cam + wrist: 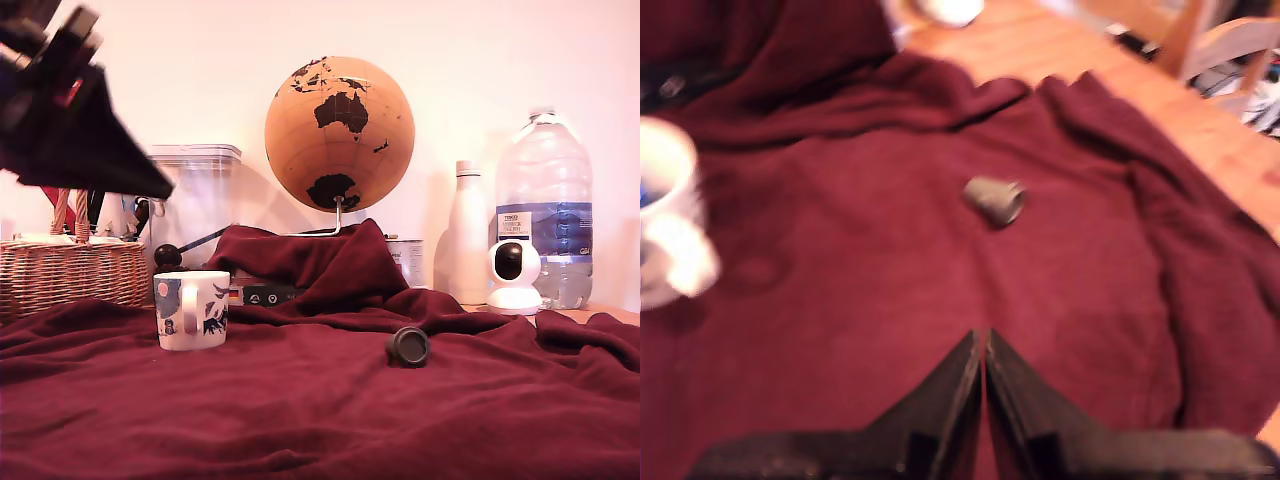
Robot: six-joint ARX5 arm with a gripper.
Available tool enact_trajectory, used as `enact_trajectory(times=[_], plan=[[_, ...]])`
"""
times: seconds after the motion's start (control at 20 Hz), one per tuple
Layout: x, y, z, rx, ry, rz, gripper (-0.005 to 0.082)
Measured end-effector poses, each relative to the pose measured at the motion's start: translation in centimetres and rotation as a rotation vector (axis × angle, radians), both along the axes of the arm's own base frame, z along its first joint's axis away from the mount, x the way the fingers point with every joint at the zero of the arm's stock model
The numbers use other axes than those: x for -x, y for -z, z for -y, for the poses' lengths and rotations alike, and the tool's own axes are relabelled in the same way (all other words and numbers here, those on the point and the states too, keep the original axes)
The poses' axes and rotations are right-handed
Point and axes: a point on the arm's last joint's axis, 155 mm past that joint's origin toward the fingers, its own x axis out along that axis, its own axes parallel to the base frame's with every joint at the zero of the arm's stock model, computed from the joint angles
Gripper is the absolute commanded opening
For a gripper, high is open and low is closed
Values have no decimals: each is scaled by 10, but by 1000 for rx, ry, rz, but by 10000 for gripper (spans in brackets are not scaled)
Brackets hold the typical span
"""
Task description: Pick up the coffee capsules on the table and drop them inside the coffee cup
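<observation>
A black coffee capsule (408, 346) lies on its side on the dark-red cloth covering the table (300, 420), right of centre in the exterior view; in the wrist view the capsule (996, 199) shows ahead of the fingers. The white coffee cup (192, 309) with a dark leafy print stands to the exterior view's left; the cup (665, 222) shows a bit of blue inside in the wrist view. My gripper (984, 340) is shut with nothing between its fingers. It hangs high in the exterior view's upper left (160, 186), above and left of the cup.
A wicker basket (70, 272) and a clear lidded canister (195, 200) stand behind the cup. A cork globe (340, 132), white bottle (466, 235), large water bottle (545, 205) and small white camera (514, 275) line the back. Bare wood (1200, 130) shows past the cloth.
</observation>
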Motion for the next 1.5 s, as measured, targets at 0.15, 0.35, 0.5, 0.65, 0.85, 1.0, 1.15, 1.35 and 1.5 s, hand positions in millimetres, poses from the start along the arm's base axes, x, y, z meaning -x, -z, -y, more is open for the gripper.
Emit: enact_trajectory(times=[0.15, 0.35, 0.5, 0.65, 0.85, 1.0, 1.15, 1.35, 1.5], plan=[[0, -1, 0, 2, 1, 3, -19], [0, -1, 0, 2, 1, 3, -18], [0, -1, 0, 2, 1, 3, -1], [0, -1, 0, 2, 1, 3, 446], [0, -2, 1, -30, 29, 52, 642], [-2, -5, 2, -44, 45, 90, 642], [-2, -20, 10, -27, 96, 172, 642], [-5, -29, 19, 4, 134, 228, 642], [-9, -15, 27, 8, 164, 201, 642]])
